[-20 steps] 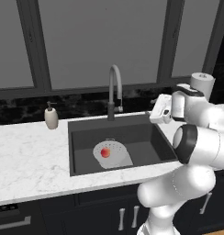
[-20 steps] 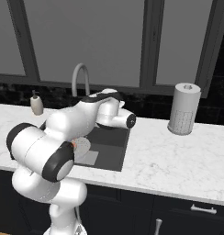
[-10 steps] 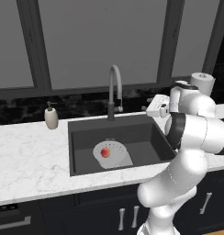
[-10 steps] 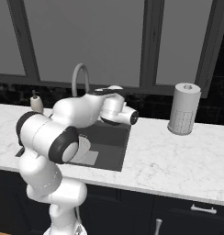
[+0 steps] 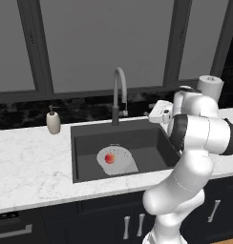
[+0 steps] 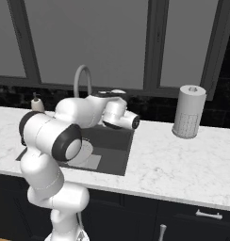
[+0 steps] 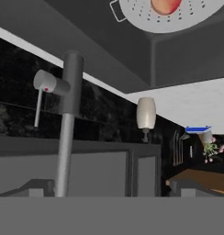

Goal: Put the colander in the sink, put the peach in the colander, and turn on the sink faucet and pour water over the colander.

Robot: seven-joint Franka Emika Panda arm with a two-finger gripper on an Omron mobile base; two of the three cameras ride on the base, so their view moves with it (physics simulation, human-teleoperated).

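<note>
The white colander [image 5: 119,156] sits on the floor of the dark sink [image 5: 85,147] with the peach [image 5: 109,158] inside it. In the rolled hand view the colander [image 7: 187,18] and peach [image 7: 165,5] hang at the top. The grey faucet [image 5: 119,90] rises behind the basin; its dark base and side lever [image 7: 46,82] are close ahead of the hand. My gripper [image 5: 149,113] hovers over the sink's back right corner, to the right of the faucet, pointing toward it. It is open [image 7: 111,193] and holds nothing. I see no water stream.
A beige soap dispenser [image 5: 53,120] stands on the marble counter [image 5: 27,167] left of the sink. A paper towel roll [image 6: 187,111] stands at the back right. Dark window frames run behind the faucet. My arm covers much of the sink in the right base view.
My hand has shifted a little left toward the faucet while the forearm and elbow swung round. The colander and peach have stayed put.
</note>
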